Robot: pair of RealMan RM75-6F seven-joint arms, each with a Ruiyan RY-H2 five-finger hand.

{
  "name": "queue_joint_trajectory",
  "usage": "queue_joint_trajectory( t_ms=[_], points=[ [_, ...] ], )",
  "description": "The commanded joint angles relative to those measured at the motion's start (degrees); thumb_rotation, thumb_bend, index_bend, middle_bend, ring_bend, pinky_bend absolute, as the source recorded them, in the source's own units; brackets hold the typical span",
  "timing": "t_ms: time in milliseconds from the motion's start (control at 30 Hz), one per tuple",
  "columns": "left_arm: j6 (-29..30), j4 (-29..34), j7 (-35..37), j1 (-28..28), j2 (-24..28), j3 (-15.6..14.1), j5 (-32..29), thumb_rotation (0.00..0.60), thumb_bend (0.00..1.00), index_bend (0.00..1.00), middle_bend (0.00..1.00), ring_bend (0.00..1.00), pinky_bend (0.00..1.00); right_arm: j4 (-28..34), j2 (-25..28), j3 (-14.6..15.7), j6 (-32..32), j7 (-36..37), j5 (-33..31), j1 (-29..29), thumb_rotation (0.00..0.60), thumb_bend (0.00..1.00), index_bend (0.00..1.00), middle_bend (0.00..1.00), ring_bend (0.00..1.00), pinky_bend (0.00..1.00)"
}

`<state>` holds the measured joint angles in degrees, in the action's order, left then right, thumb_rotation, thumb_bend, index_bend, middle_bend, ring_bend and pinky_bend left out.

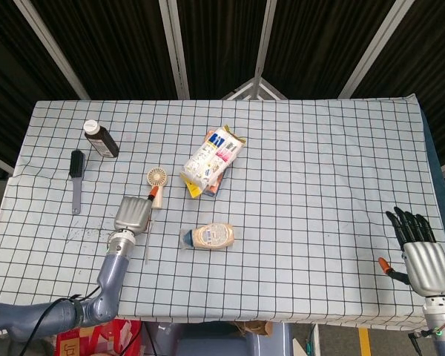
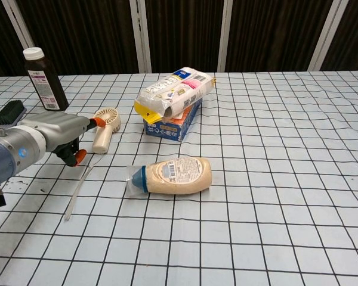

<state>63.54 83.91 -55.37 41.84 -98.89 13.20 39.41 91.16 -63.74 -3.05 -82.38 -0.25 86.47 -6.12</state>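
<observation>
While left hand [image 1: 133, 215] hovers empty, fingers apart, lies just ahead: handheld fan [image 1: 156, 182], handle pointing back toward it.

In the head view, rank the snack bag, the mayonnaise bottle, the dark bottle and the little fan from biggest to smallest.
1. snack bag
2. mayonnaise bottle
3. dark bottle and little fan: too alike, and the left hand hides part of the fan.

Left robot hand [image 2: 62, 136] just beside small fan [image 2: 105, 128], near squeeze bottle [image 2: 170, 176].
</observation>
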Motion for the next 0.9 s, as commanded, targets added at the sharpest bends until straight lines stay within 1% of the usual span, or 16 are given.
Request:
queue_joint_trajectory(
  t_ms=[33,400,633,900],
  points=[
    [0.21,0.09,0.32,0.08,0.18,-0.30,-0.01,0.600,0.75,0.00,0.94,0.81,0.82,0.04,0.01,0.00,0.00,-0.07,0.00,-0.01,0.600,0.28,0.00,0.00,0.00,0.00],
    [0.11,-1.19,0.69,0.88,-0.41,-1.65,-1.26,0.600,0.75,0.00,0.94,0.81,0.82,0.13,-0.01,-0.01,-0.04,-0.23,-0.07,0.02,0.600,0.28,0.00,0.00,0.00,0.00],
    [-0.14,-2.26,0.69,1.57,-0.77,-1.90,-2.35,0.600,0.77,0.01,0.94,0.81,0.82,0.11,0.01,-0.01,-0.01,-0.12,-0.06,0.00,0.600,0.28,0.00,0.00,0.00,0.00],
    [-0.48,-2.47,-0.76,1.78,-0.91,-3.65,-4.41,0.600,0.77,0.10,0.94,0.82,0.82,0.11,0.03,0.01,-0.02,-0.02,-0.04,0.00,0.600,0.28,0.00,0.00,0.00,0.00]
  ],
)
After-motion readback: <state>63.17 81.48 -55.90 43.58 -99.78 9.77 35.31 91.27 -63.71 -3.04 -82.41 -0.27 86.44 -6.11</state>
